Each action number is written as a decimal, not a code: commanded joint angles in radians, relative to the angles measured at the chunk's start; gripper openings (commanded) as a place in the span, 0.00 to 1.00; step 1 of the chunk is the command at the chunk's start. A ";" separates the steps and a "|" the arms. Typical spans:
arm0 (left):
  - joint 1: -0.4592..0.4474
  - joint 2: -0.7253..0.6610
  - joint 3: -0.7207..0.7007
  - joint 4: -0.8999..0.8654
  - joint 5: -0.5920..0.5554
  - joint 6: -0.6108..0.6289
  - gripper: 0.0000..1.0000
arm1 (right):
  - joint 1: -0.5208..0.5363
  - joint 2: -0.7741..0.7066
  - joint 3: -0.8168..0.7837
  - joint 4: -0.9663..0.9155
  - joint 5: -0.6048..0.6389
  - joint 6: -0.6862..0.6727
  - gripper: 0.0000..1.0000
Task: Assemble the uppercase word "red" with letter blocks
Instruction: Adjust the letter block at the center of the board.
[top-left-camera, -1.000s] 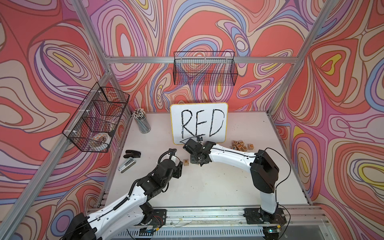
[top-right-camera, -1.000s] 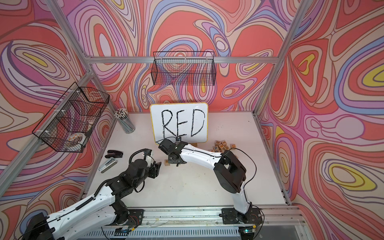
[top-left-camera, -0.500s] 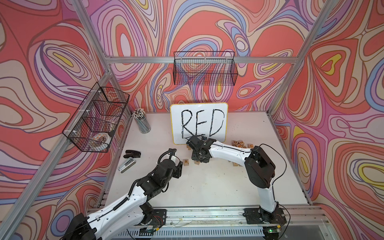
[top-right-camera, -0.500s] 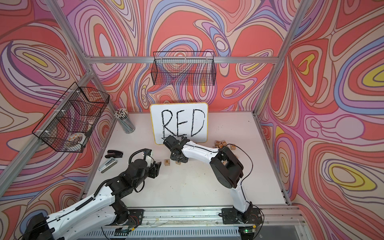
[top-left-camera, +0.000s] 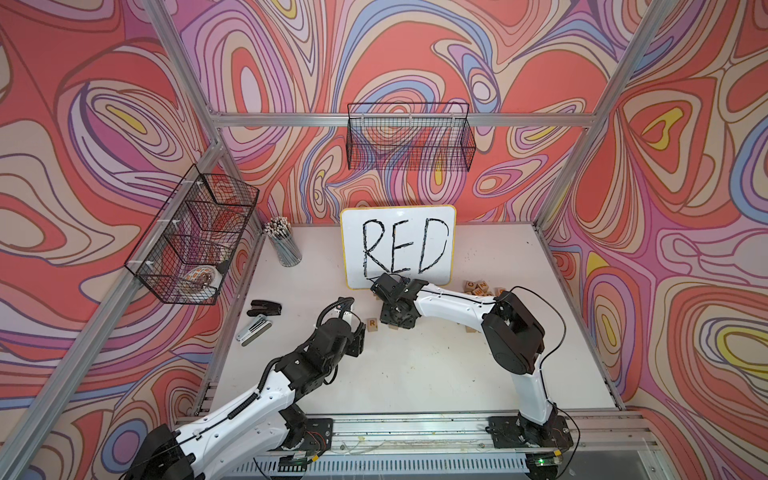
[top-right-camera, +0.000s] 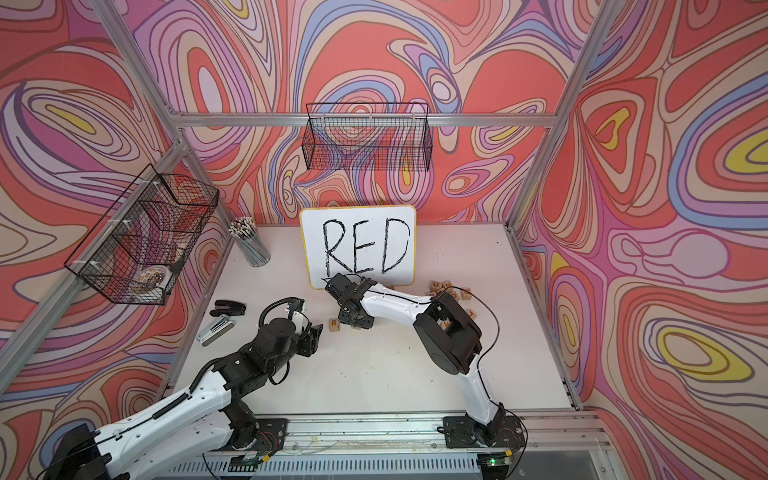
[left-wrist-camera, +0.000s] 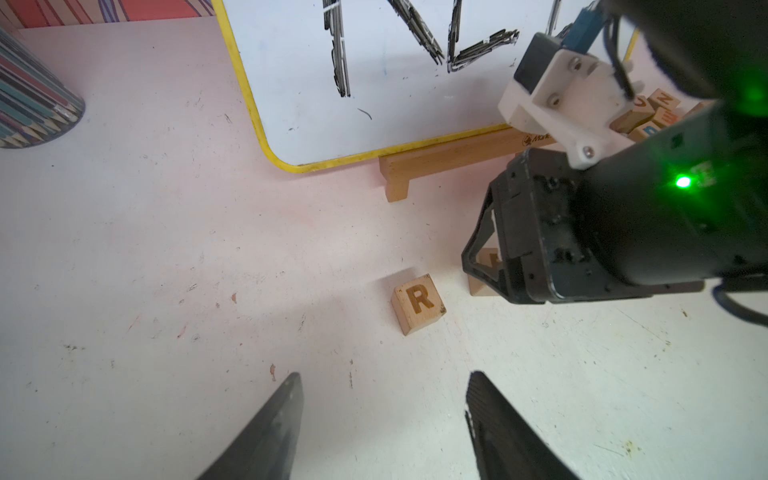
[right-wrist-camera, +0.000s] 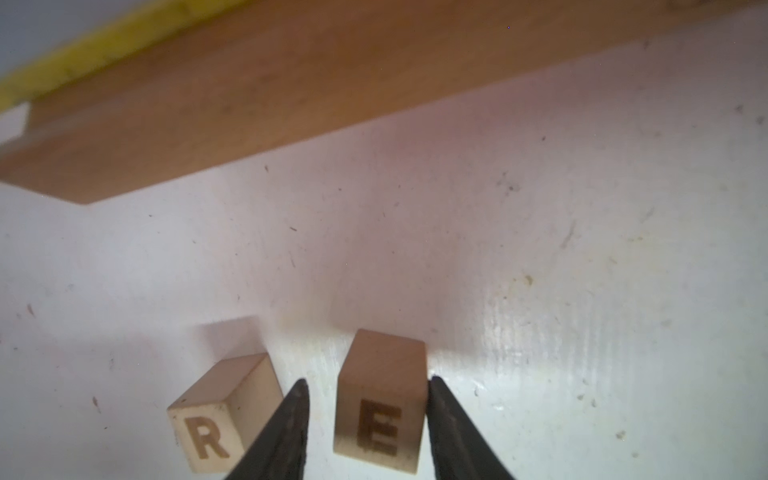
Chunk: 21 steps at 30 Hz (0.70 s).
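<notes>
Pale pink desk (top-left-camera: 415, 374), swirl-patterned walls. Right end effector (right-wrist-camera: 368, 379) straddles the small pale wooden cube with orange-brown E (right-wrist-camera: 380, 399), jaws slightly apart: one touches its side, the other stands clear, so nothing is clamped. The cube has no long axis. Matching wooden cube with orange-brown R (right-wrist-camera: 208, 432) sits just beside it, not touching. Left end effector (left-wrist-camera: 384, 373) is apart and empty, with R ahead of it. D cannot be made out.

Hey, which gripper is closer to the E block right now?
Right. The right gripper straddles the E block, one finger touching it. The left gripper is short of the R block, touching neither.
</notes>
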 joint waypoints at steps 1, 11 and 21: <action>0.007 -0.011 0.002 -0.008 -0.023 0.004 0.65 | 0.002 0.025 -0.020 0.006 0.001 0.001 0.46; 0.007 -0.003 0.003 -0.004 -0.021 0.004 0.65 | 0.001 0.025 -0.003 -0.028 0.025 -0.070 0.32; 0.007 -0.001 0.003 -0.004 -0.023 0.004 0.65 | 0.007 0.066 0.133 -0.223 0.090 -0.308 0.26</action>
